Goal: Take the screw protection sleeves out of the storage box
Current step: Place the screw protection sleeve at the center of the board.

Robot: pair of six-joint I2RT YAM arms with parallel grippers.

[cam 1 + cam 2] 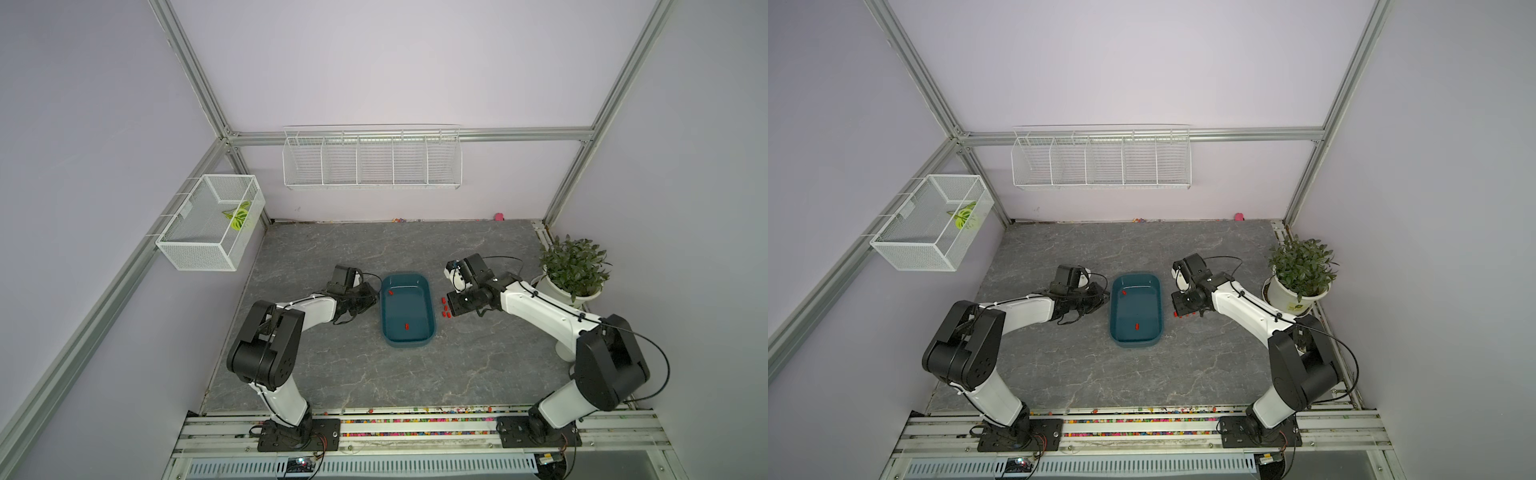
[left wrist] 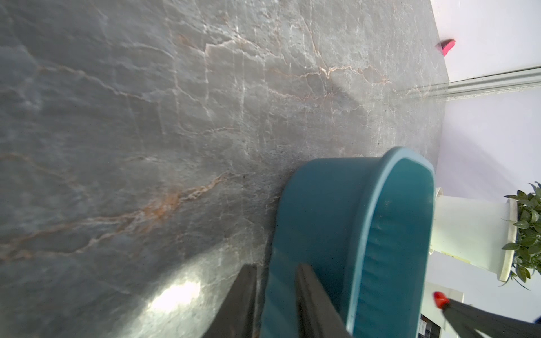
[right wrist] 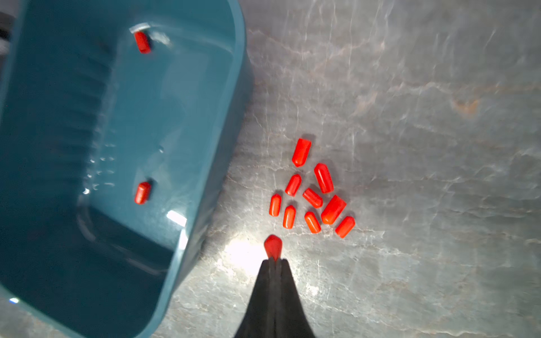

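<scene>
The jaws of the right gripper [image 3: 274, 261] are clamped on one screw protection sleeve [image 3: 273, 245] at their tips. Nine sleeves [image 3: 312, 198] are clustered on the table [image 3: 409, 131] just ahead of them. The jaws of the left gripper [image 2: 275, 265] are held slightly apart, empty, beside the outer wall of the storage box [image 2: 322, 210], which is set between both grippers; two sleeves [image 3: 142, 192] are seen inside.

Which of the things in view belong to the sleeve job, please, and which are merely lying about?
Job: storage box; two sleeves inside it; nine sleeves on the table beside it; held sleeve, pinched in the right tool.
Lying about: potted plant; wire wall rack; mesh basket; pink object at the far table edge; coloured beads at the front.
</scene>
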